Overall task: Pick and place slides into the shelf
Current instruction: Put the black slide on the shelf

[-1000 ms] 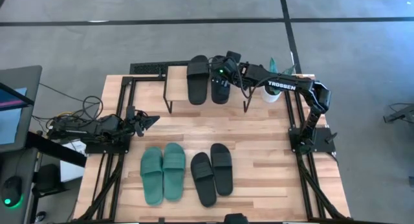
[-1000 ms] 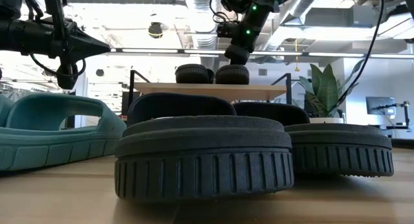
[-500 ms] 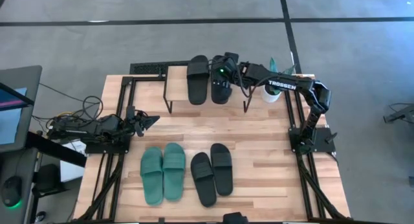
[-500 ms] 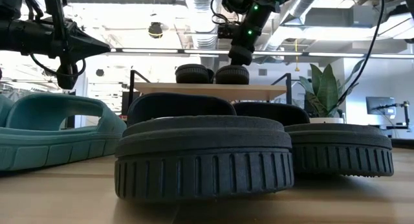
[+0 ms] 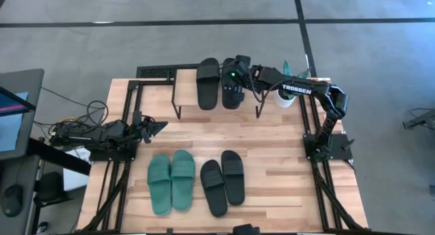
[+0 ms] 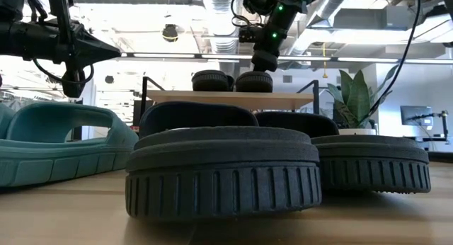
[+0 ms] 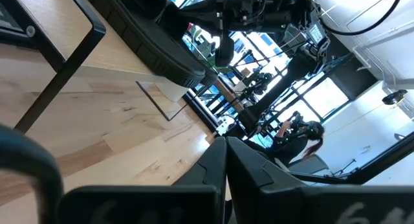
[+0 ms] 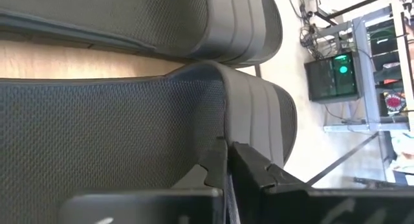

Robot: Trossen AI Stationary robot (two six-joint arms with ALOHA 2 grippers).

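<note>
On the shelf (image 6: 226, 98) at the table's far side lie two black slides side by side, soles down on its plank: the left one (image 5: 207, 82) and the right one (image 5: 232, 92). My right gripper (image 5: 230, 77) is shut and points slanting down just above the right slide's strap (image 8: 252, 120); I see no touch. A green pair (image 5: 171, 182) and a black pair (image 5: 223, 181) lie flat on the table near its front edge. My left gripper (image 5: 162, 125) waits shut at the table's left, held level in the air.
A potted plant in a white pot (image 5: 287, 96) stands just right of the shelf. Black frame rails (image 5: 129, 106) run along the table's left and right sides. A monitor (image 5: 13, 113) and cables sit off the left edge. Bare wood lies between the shelf and the pairs.
My right gripper has shut its fingers above the right slide on the shelf and rolled a little at the wrist, staying in place. Both slides on the shelf lie as before.
</note>
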